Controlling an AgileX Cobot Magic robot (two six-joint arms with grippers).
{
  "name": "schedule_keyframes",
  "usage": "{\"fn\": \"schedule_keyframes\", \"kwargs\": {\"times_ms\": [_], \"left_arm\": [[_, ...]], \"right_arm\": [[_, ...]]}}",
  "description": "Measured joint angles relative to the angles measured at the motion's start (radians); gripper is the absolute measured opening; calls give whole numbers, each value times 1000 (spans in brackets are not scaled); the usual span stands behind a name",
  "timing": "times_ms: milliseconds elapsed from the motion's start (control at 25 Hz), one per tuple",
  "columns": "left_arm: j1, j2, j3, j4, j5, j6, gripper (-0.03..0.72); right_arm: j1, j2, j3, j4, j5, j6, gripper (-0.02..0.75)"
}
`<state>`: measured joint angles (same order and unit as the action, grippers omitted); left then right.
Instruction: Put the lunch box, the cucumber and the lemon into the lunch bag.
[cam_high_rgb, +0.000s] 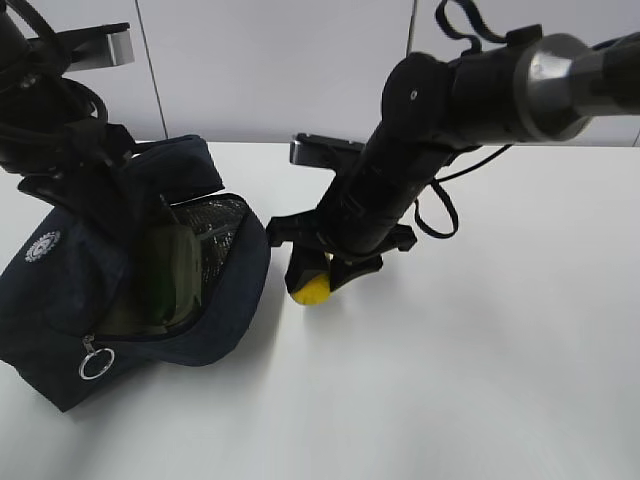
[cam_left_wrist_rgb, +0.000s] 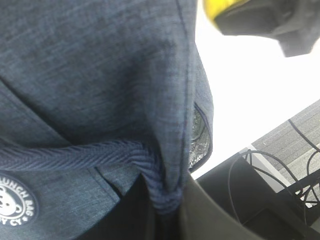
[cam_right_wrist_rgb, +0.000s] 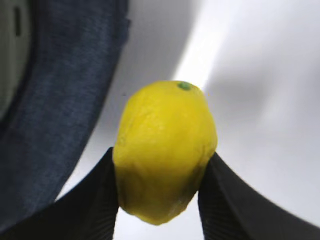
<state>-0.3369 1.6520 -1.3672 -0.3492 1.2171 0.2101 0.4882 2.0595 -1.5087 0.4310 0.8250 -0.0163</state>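
The navy lunch bag (cam_high_rgb: 215, 300) lies tilted on the white table, its mouth open toward the right. The lunch box (cam_high_rgb: 165, 280) with its greenish lid shows inside it. My left gripper (cam_left_wrist_rgb: 164, 202) is shut on the bag's woven handle strap (cam_left_wrist_rgb: 75, 155) and holds the top flap up. The yellow lemon (cam_right_wrist_rgb: 165, 125) sits just right of the bag's mouth, low at the table. My right gripper (cam_right_wrist_rgb: 162, 155) is shut on it, and both fingers (cam_right_wrist_rgb: 95, 195) press its sides. The cucumber is hidden.
The bag's zipper ring pull (cam_high_rgb: 96, 362) hangs at its front left corner, and the round white logo (cam_high_rgb: 42, 246) faces up. Bare white table (cam_high_rgb: 480, 360) stretches right of the lemon. My right arm (cam_high_rgb: 420, 130) slants down from the upper right.
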Motion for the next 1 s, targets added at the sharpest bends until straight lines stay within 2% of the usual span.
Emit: {"fn": "schedule_keyframes", "kwargs": {"times_ms": [160,400,680,800,1000], "left_arm": [[0,0,0,0,0,0,0],[0,0,0,0,0,0,0],[0,0,0,0,0,0,0],[0,0,0,0,0,0,0],[0,0,0,0,2,0,0]], "right_arm": [[-2,-69,-4,91,0,-123,323],[-2,-74,-4,453,-13,-411,323],[-2,26,-6,767,-53,-618,326],[-2,68,-6,855,-61,-680,341],[-2,101,-6,912,-72,-725,416]]}}
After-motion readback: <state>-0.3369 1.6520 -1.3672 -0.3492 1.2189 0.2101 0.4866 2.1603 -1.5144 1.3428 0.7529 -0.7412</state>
